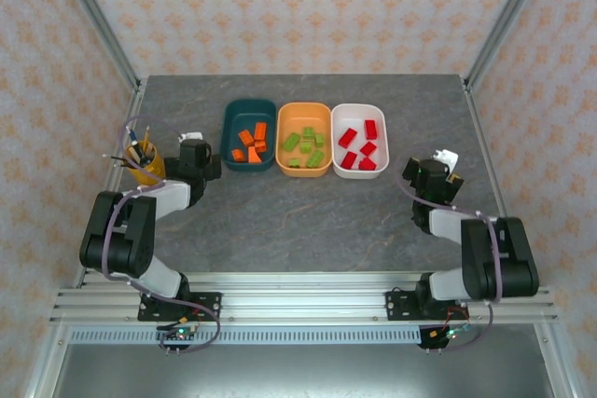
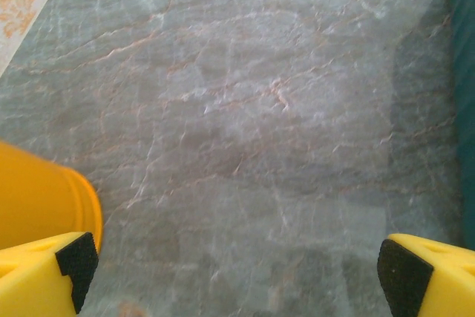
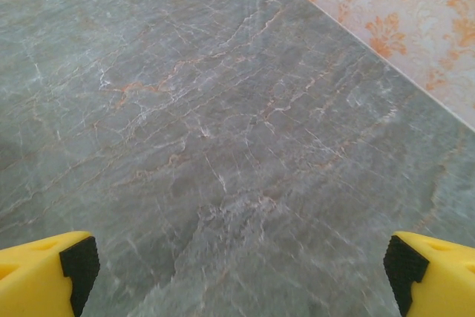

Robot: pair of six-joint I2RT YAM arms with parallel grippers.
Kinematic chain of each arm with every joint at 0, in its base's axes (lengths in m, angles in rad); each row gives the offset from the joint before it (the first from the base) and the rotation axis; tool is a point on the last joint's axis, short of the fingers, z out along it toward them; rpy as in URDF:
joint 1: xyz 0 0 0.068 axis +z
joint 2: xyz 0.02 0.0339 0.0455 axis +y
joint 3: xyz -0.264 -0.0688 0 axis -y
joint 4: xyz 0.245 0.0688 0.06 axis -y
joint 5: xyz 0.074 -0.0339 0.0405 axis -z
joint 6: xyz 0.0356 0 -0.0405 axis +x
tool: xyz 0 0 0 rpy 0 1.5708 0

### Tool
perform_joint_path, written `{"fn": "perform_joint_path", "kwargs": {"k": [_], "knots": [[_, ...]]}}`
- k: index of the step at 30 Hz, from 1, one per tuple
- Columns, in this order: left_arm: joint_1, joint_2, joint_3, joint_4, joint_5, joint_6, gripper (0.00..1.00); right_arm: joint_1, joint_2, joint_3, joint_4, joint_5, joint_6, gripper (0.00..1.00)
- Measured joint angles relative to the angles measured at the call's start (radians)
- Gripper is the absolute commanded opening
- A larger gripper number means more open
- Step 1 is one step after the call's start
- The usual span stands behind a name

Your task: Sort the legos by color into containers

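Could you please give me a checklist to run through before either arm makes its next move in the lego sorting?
1. Left claw open and empty: ok.
2. Right claw open and empty above the bare table: ok.
3. One color per tub: orange legos in the teal tub, green legos in the orange tub, red legos in the white tub: ok.
4. Every lego seen from the top camera lies inside a tub: ok.
5. Left claw apart from the yellow cup: the cup sits close beside it; whether they touch, cannot tell.
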Motion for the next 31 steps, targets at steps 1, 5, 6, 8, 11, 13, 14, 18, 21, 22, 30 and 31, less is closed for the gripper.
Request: {"fn": "perform_joint_path", "kwargs": {"k": [1, 5, 6, 8, 11, 13, 14, 18, 21, 22, 30, 31], "knots": [[0.000, -0.004, -0.009, 0.028, 0.010, 0.004, 1.00, -0.007, 0.031, -0.002, 0.043, -0.016, -0.003, 1.00], [0.000, -0.061, -0.126, 0.200, 0.047, 0.011, 1.00, -0.011, 0.099, -0.014, 0.149, -0.074, -0.012, 1.00], [0.000, -0.065, -0.153, 0.237, 0.048, 0.011, 1.00, -0.011, 0.099, -0.016, 0.167, -0.079, -0.014, 0.99], [0.000, -0.060, -0.201, 0.317, 0.048, 0.013, 1.00, -0.011, 0.098, -0.015, 0.192, -0.087, -0.015, 0.99], [0.000, -0.057, -0.232, 0.362, 0.048, 0.014, 1.00, -0.004, 0.099, -0.012, 0.196, -0.082, -0.019, 0.99], [0.000, -0.057, -0.232, 0.390, 0.048, 0.014, 1.00, 0.008, 0.101, -0.005, 0.192, -0.072, -0.025, 0.99], [0.000, -0.057, -0.232, 0.404, 0.048, 0.014, 1.00, 0.014, 0.102, 0.000, 0.193, -0.068, -0.028, 0.99], [0.000, -0.057, -0.232, 0.431, 0.048, 0.014, 1.00, 0.027, 0.102, 0.007, 0.193, -0.061, -0.037, 0.99], [0.000, -0.057, -0.232, 0.440, 0.048, 0.014, 1.00, 0.027, 0.103, 0.007, 0.193, -0.056, -0.040, 0.99], [0.000, -0.057, -0.232, 0.442, 0.048, 0.014, 1.00, 0.027, 0.103, 0.007, 0.193, -0.055, -0.041, 0.99], [0.000, -0.057, -0.232, 0.447, 0.048, 0.014, 1.00, 0.027, 0.105, 0.013, 0.188, -0.053, -0.042, 0.99], [0.000, -0.057, -0.232, 0.447, 0.048, 0.014, 1.00, 0.027, 0.105, 0.014, 0.188, -0.053, -0.042, 0.99]]}}
